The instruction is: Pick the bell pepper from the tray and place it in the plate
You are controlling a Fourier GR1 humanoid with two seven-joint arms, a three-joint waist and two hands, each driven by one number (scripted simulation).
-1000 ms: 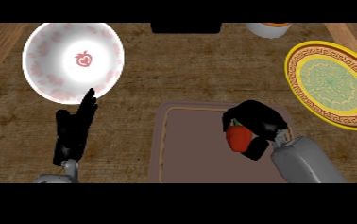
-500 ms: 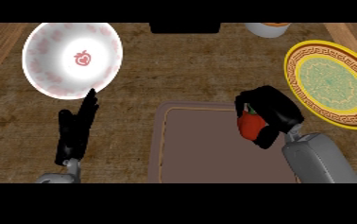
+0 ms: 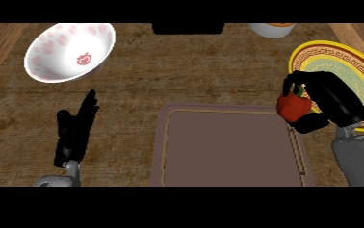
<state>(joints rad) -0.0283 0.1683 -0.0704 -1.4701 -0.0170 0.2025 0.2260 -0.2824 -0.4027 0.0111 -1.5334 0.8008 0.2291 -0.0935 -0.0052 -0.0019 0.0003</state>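
Nearest to me lies the brown tray [image 3: 227,150], flat on the wooden counter [image 3: 185,78], with nothing on its bed. To its left, my left hand [image 3: 73,132] rests over the counter with its fingers straight and together, pointing away from me and holding nothing. On the other side, my right hand [image 3: 328,99] is curled round the red bell pepper [image 3: 292,107], thumb and fingers wrapped on it, green stem end up. The pepper is at the tray's far right corner, just beside the near left rim of the yellow and green plate [image 3: 334,61]. Farther off on the left stands a white bowl [image 3: 70,51] with red markings. Along the far edge are a black object [image 3: 188,28] and a pale container [image 3: 272,29].
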